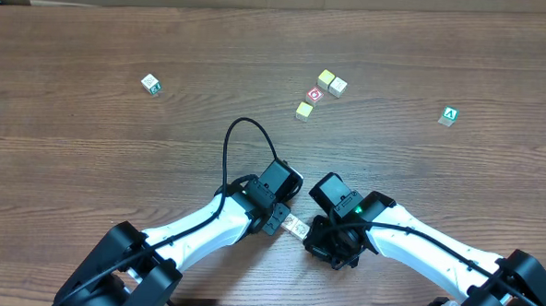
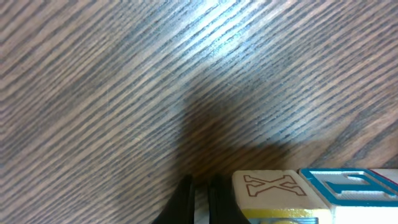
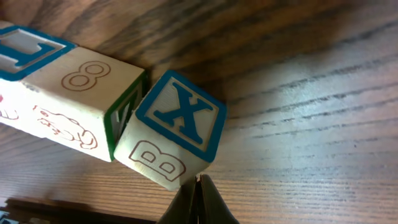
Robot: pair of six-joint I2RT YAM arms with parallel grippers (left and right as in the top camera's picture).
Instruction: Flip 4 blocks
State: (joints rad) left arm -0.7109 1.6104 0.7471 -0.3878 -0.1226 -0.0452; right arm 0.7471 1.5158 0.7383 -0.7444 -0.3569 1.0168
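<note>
Wood bench (image 1: pixel 75 34): 4 blocks (image 1: pixel 325 79) at 1 o'clock, one each (image 1: pixel 150 83) at 10 and 2; L jaws, R jaws closed, empty.

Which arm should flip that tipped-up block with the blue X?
Probably the right one. The right claw, shut, sits just below the blue X block, almost at its bottom corner. The left claw, also shut, is beside a flat-lying cream block instead.

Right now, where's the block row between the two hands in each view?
Overhead: block row sits low centre, a small pale sliver.
Left wrist: block row in the bottom right corner, cut by the edge.
Right wrist: block row fills the left half, end block tilted.
Shared landmark: the wood-grain table under it.
</note>
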